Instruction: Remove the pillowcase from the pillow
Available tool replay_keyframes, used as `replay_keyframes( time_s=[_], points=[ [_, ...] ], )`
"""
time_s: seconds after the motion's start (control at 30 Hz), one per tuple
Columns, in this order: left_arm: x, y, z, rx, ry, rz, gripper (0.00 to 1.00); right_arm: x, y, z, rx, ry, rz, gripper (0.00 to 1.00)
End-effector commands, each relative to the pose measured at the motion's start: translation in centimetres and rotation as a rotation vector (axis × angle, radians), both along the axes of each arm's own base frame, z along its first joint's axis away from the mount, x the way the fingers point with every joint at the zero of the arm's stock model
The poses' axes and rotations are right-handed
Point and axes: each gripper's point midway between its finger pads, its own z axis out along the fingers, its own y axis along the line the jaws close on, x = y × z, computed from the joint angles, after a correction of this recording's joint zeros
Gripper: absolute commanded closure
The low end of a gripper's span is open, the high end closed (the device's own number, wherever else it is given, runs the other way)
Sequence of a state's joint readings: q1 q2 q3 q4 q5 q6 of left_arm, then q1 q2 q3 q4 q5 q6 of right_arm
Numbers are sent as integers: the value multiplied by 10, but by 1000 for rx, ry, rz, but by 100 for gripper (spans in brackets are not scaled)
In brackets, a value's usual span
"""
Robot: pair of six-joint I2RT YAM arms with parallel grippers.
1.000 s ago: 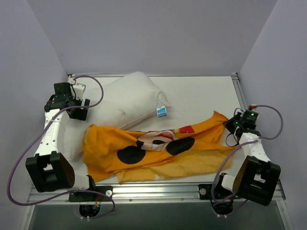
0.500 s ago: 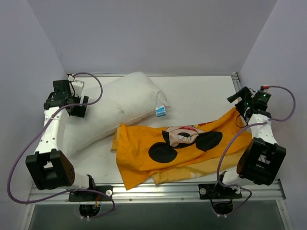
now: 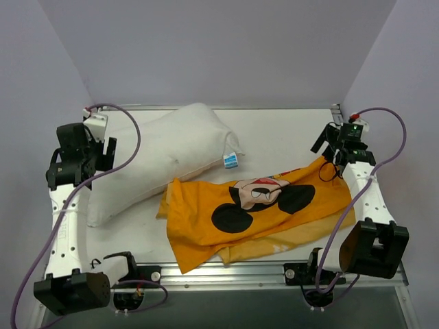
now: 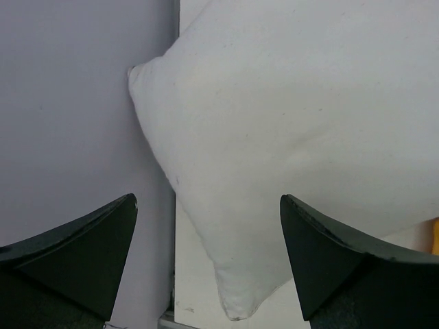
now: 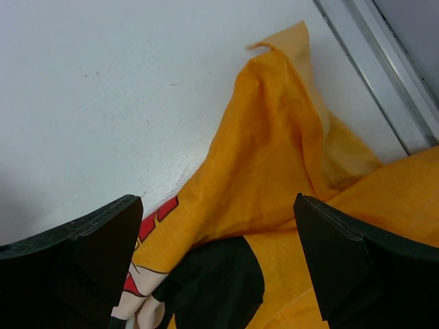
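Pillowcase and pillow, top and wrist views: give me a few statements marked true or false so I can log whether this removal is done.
1. The pillowcase is fully off the pillow. True.
2. The pillow lies on top of the pillowcase. False: it lies beside it, on the left arm's side.
3. The right claw is shut on a pillowcase corner. False: it is open and holds nothing; the corner lies on the table below it.
4. The left claw is open, with the pillow in its view. True.
5. The pillow's blue-and-white tag is hidden under the pillowcase. False: it shows at the pillow's corner, clear of the orange fabric.
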State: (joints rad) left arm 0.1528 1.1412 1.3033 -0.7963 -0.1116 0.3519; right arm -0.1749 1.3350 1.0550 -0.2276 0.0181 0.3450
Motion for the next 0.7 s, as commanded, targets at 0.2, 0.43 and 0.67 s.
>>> replay_keyframes(
  time_s=[0.2,0.43,0.67],
  points=[
    [-85,53,-53,45,111,332,6,-22,6,0,-6,54,11,0],
    [-116,63,-86,-8,139,395,6,-19,20,-1,35,19,76,0],
    [-123,64,-99,0,177,416,6,-18,33,-2,68,-29,142,0]
  ],
)
